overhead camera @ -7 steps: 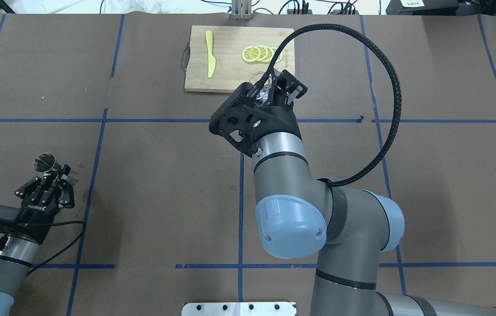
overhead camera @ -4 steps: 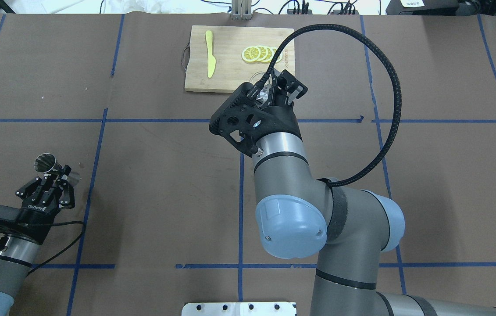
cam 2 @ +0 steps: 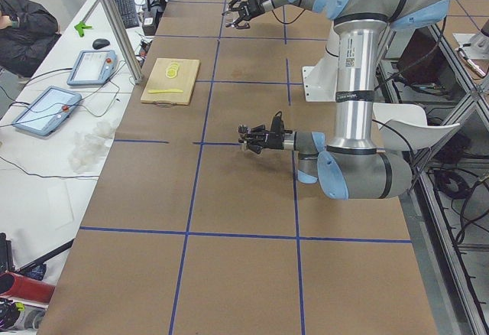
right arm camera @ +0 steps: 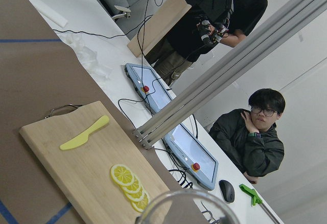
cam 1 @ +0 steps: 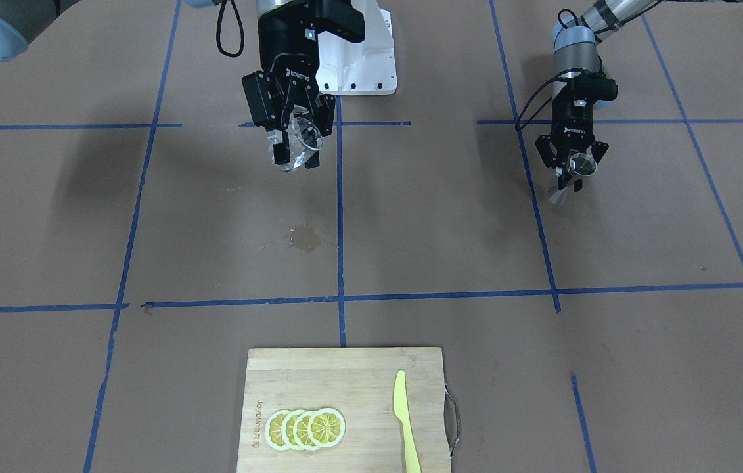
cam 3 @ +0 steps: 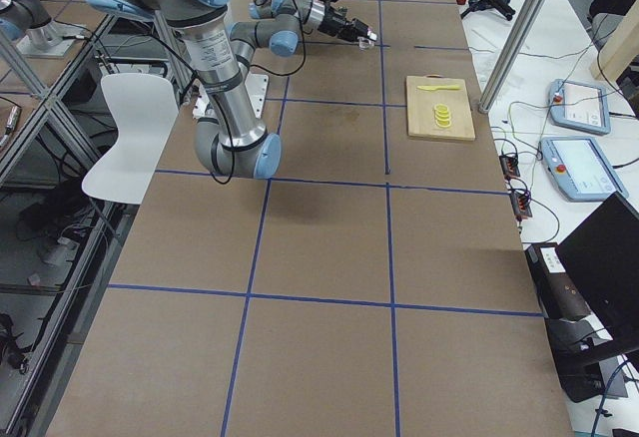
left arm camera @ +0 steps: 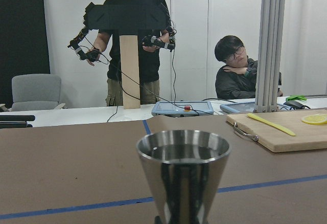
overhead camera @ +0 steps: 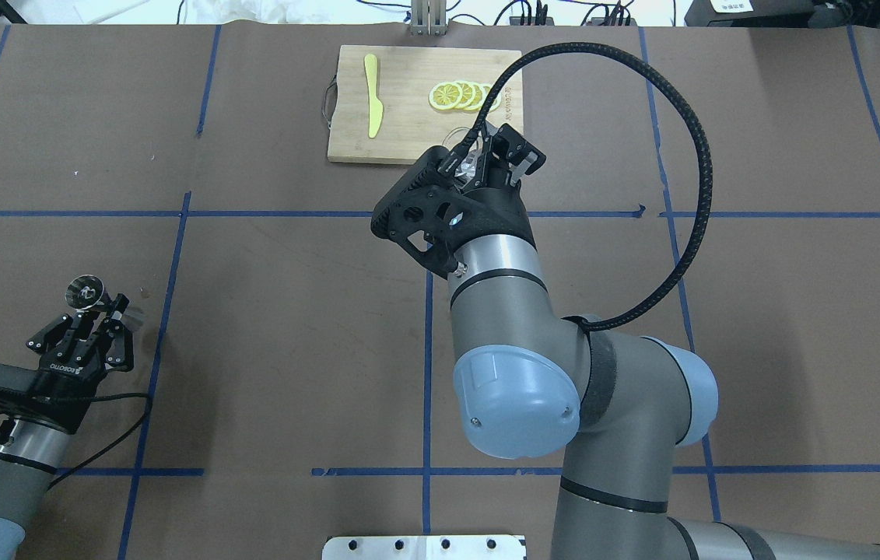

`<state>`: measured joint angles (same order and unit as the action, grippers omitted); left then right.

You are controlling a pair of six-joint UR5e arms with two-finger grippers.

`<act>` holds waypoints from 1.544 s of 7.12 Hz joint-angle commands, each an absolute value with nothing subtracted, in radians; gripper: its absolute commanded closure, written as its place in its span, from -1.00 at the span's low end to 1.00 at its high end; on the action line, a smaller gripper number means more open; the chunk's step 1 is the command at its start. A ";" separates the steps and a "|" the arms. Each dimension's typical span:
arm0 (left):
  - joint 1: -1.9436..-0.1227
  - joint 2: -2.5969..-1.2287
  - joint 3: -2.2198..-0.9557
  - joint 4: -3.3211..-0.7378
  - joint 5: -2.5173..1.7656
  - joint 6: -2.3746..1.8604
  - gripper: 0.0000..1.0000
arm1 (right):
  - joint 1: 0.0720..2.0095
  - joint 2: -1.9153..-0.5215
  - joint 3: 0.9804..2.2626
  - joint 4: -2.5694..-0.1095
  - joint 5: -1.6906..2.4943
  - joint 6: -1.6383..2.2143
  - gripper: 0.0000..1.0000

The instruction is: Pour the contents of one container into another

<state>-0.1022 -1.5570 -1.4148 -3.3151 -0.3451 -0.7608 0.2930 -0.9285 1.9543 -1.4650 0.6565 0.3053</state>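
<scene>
The clear glass cup [cam 1: 295, 148] hangs above the table's middle, held between the fingers of my right gripper [cam 1: 292, 141], its mouth tipped towards the cutting board. From overhead the cup [overhead camera: 461, 152] peeks out past the right gripper [overhead camera: 486, 159]; only its rim [right arm camera: 189, 206] shows in the right wrist view. Far off on my left side, the silver jigger [overhead camera: 86, 292] is held at its waist by my left gripper [overhead camera: 96, 313], just above the table. The jigger [left arm camera: 184, 169] stands upright in the left wrist view. The jigger [cam 1: 582, 163] and cup are far apart.
A bamboo cutting board [overhead camera: 408, 124] with lemon slices [overhead camera: 461, 95] and a yellow knife [overhead camera: 372, 93] lies at the table's far edge. A small wet patch [cam 1: 306, 238] marks the brown table cover. People stand and sit beyond the far edge, near tablets [cam 2: 92, 66].
The jigger in my left gripper has turned more upright and shifted slightly. My right arm and the cup have not moved.
</scene>
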 commanded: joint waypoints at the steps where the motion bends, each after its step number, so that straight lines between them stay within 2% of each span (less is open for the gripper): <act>1: -0.100 -1.557 -1.414 -3.315 -0.345 -0.761 0.13 | 0.293 -0.931 1.954 -1.465 0.657 0.305 1.00; 3: -0.097 -1.557 -1.414 -3.315 -0.345 -0.761 0.13 | 0.293 -0.931 1.954 -1.465 0.657 0.305 1.00; 8: -0.095 -1.557 -1.416 -3.316 -0.345 -0.759 -0.12 | 0.293 -0.933 1.954 -1.465 0.657 0.305 1.00; 9: -0.095 -1.557 -1.417 -3.316 -0.344 -0.759 -0.22 | 0.293 -0.933 1.954 -1.465 0.657 0.305 1.00; 11: -0.095 -1.557 -1.425 -3.318 -0.344 -0.755 -0.60 | 0.293 -0.933 1.954 -1.465 0.657 0.305 1.00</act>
<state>-0.0951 -1.5570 -1.4212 -3.3168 -0.3438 -0.7581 0.2930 -0.9327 1.9543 -1.4650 0.6565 0.3052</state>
